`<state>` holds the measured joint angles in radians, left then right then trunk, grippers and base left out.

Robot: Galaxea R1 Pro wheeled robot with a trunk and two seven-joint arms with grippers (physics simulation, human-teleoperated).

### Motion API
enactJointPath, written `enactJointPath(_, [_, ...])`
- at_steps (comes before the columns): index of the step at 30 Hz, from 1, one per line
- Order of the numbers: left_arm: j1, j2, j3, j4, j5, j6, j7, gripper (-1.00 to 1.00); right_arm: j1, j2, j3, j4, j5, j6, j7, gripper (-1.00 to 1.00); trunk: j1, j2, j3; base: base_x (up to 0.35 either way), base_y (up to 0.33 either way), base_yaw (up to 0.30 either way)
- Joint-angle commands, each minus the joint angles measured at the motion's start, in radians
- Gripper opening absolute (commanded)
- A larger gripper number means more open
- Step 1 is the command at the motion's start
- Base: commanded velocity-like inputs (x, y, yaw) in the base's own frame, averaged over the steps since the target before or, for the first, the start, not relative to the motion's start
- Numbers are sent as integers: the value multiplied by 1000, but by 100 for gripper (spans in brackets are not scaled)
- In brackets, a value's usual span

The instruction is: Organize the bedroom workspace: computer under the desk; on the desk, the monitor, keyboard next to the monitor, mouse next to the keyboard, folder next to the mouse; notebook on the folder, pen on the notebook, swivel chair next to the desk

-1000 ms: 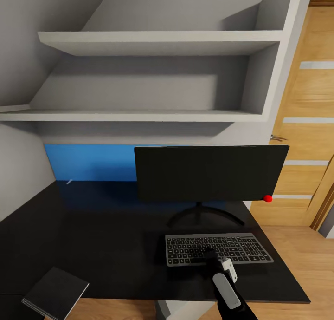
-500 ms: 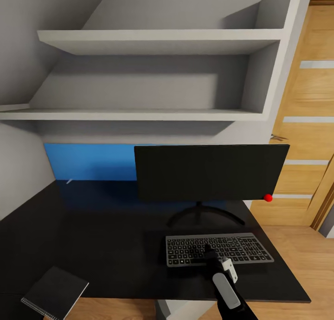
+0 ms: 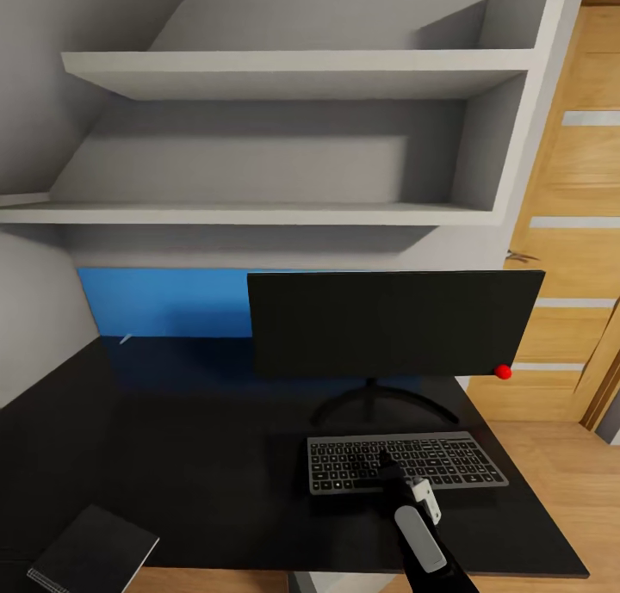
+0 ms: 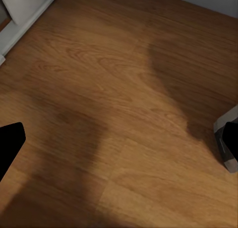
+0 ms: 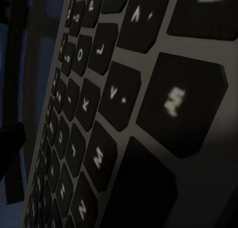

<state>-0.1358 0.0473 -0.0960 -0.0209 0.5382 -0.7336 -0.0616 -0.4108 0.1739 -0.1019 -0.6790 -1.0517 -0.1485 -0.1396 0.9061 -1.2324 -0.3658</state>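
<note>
Right gripper (image 3: 385, 460), black and thin, holds the flat grey keyboard with dark keys (image 3: 405, 461). Its tip sits on the keys near the middle of the front row. I cannot tell how wide its jaws are, because the arm hides them. The right wrist camera is very close to the keyboard (image 5: 124, 114), so the keys look big and blurry.

The keyboard is held just above the shiny black desk (image 3: 172, 438), just in front of the wide black monitor on its curved stand (image 3: 392, 324). The monitor stands upright on the desk, near the blue back panel (image 3: 164, 302). A small red ball (image 3: 502, 371) shows at the monitor's lower right corner.

A dark notebook with a spiral edge (image 3: 90, 550) lies at the front left corner of the desk, well apart from the keyboard.

Grey wall shelves (image 3: 284, 72) hang above the desk.

Left gripper (image 4: 119, 143) hangs over the brown wooden floor (image 4: 109, 89). Its two black fingertips (image 4: 10, 143) are far apart and hold nothing.
</note>
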Motion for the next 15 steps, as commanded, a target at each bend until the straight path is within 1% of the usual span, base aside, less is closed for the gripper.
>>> enactJointPath(1, [-1, 0, -7, 1, 11, -3, -6, 100, 0, 1, -2, 1, -23, -5, 20, -100, 0, -1, -1, 5, 0, 0])
enactJointPath(15, [-1, 0, -8, 1, 10, -3, -6, 100, 0, 1, -2, 1, -23, -5, 20, -100, 0, -1, -1, 1, 0, 0])
